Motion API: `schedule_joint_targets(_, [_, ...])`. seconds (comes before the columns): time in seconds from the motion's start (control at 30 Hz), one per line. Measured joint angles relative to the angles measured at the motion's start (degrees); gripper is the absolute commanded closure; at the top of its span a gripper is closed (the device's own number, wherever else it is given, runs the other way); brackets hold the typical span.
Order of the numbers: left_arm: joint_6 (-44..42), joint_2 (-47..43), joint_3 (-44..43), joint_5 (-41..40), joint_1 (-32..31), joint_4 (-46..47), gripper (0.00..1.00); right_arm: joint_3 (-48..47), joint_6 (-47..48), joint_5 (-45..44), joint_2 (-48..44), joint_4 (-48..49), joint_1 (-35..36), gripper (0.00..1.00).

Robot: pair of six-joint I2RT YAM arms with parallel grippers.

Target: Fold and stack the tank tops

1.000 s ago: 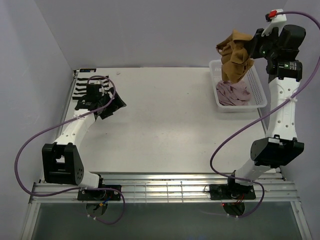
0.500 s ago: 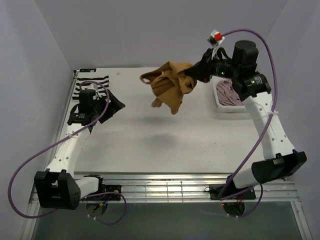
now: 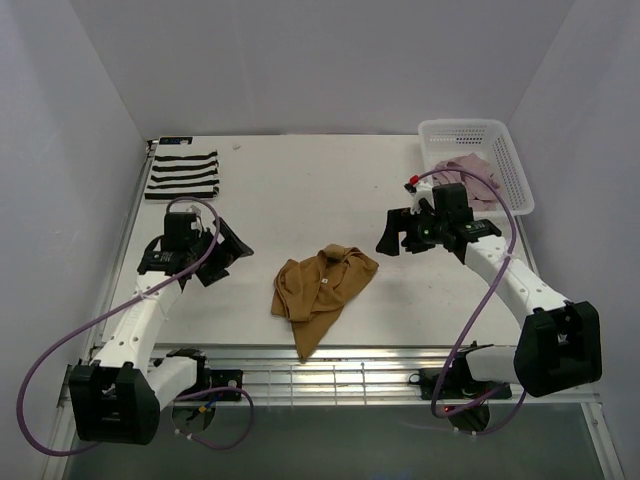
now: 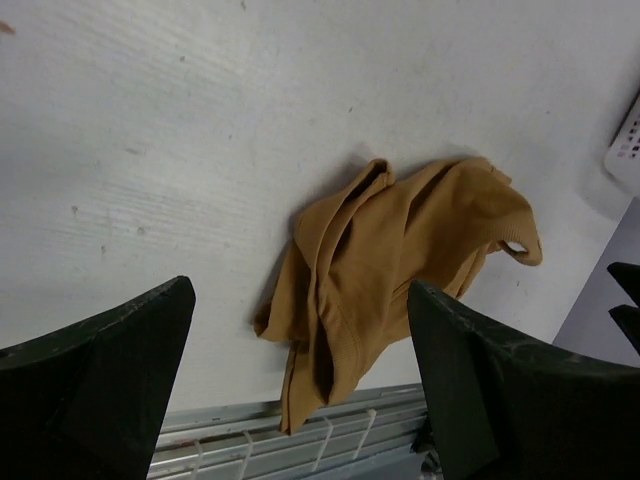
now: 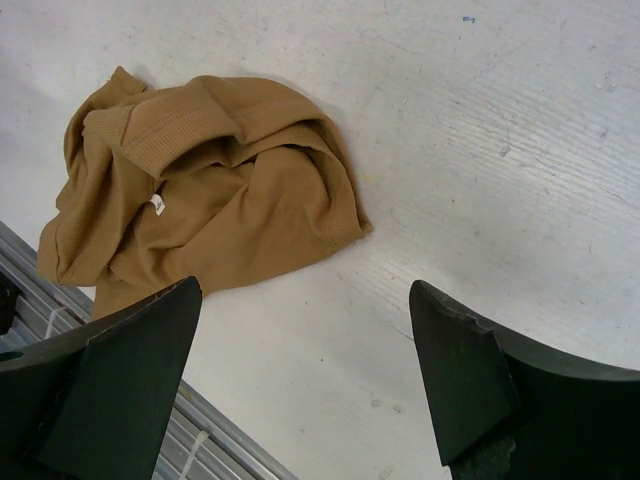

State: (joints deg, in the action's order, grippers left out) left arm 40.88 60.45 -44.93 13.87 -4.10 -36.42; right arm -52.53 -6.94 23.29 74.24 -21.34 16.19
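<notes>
Near the table's (image 3: 300, 190) front edge, at 6 o'clock, the tan top (image 3: 322, 290) lies crumpled, long axis 1 to 7 o'clock, tail reaching the edge. Bare table flanks it. The left gripper (image 3: 228, 250) at 9 and the right gripper (image 3: 392, 232) at 3 gape wide, empty.

First tank top (image 3: 322, 288) near-centre on table (image 3: 300, 200); second tank top (image 3: 183, 174) far-left; third tank top (image 3: 460, 167) in basket (image 3: 517, 172), far-right.
</notes>
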Motion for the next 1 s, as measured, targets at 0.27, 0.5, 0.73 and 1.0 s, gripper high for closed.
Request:
schedule_joint_targets(0.27, [1.99, -3.48, 9.66, 7.48, -7.61, -1.29, 0.02, 0.66, -1.44, -5.25, -1.70, 1.27, 9.40, 0.10])
schedule_joint_targets(0.5, [8.20, -4.72, 13.27, 9.75, -20.11, 1.90, 0.02, -5.01, -0.87, -11.63, 6.97, 1.81, 20.15, 0.10])
schedule_joint_targets(0.73, [13.18, 1.57, 14.78, 9.79, -26.75, 8.90, 0.14, -10.80, 0.76, -13.11, 14.36, 1.81, 26.60, 0.10])
schedule_joint_targets(1.0, [15.52, 9.77, 13.27, 8.48, -27.65, 13.79, 0.51, -14.36, 1.57, -14.32, 21.55, 1.62, 28.57, 0.02])
